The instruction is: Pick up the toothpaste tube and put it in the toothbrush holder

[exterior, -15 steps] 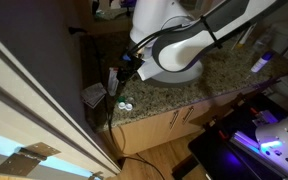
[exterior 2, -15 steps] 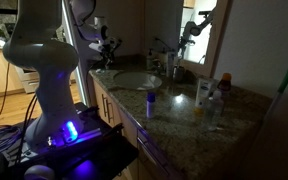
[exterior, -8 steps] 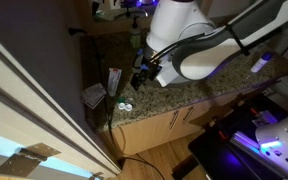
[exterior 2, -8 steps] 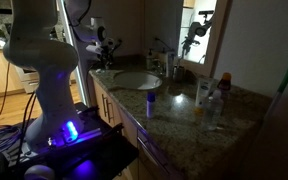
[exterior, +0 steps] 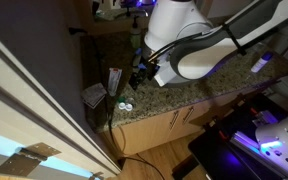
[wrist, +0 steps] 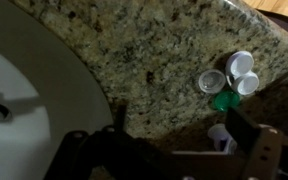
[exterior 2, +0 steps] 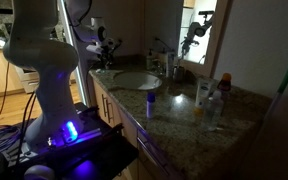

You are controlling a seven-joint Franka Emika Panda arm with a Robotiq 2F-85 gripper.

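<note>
My dark two-finger gripper (wrist: pixel 169 155) spread wide, gripping nothing; hovers over speckled granite counter (wrist: pixel 154 50) beside cluster of white round caps (wrist: pixel 234 72); pale slim red-marked toothpaste tube (exterior: pixel 114 80) lying flat near caps, apart from me.

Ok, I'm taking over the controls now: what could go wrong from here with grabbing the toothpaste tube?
1. The toothpaste tube lies flat near the edge of the counter, beside a white boxy container; a sideways nudge from the hand could push it, perhaps off the edge.
2. The wrist view shows the sink and some small white caps but only part of the tube, so aiming would likely rest on the dim exterior views.
</note>
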